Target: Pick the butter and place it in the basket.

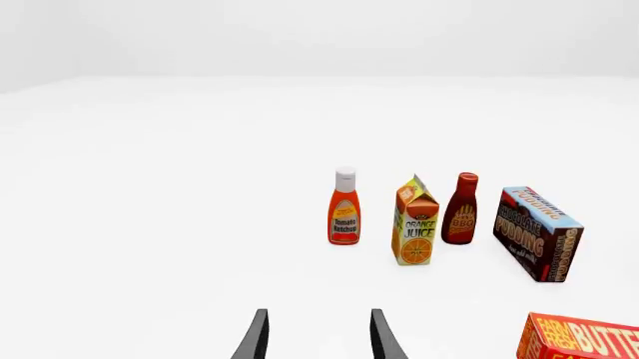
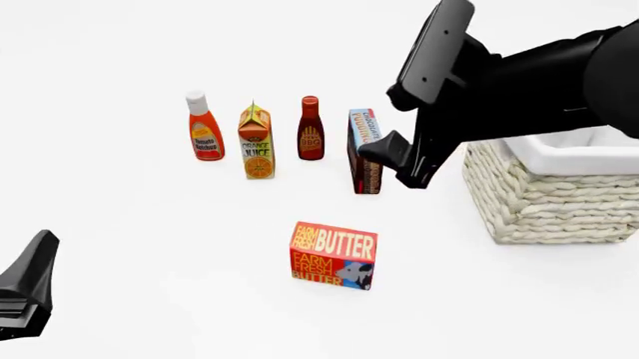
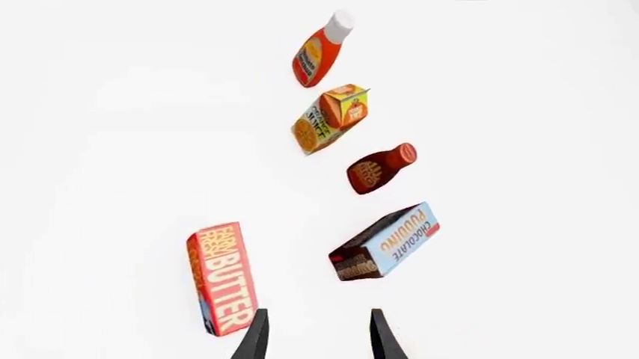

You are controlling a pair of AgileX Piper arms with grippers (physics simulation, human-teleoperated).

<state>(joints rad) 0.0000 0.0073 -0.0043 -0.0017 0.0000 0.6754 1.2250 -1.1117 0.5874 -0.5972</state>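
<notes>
Basket (image 2: 519,194): sits at the table's right side, white liner showing; what lies inside is hidden, though the butter is plainly not in it.
Right arm: reaches in over the basket's near-left corner, above the table and clear of every item.
Butter (image 2: 334,254): stands on its long edge alone on the table (image 2: 150,299), nearer the arms than the grocery row, well apart from the basket; not yet gripped.
Right gripper (image 3: 314,336): fingers parted, nothing between them; the butter lies well below and to one side of the gap.
Left gripper (image 1: 317,336): fingers apart, empty, low at the near left.
Progress: pick and place both remain.
Room: open table all around the butter; the chocolate pudding box (image 2: 364,149) is the nearest neighbour, beyond it.
</notes>
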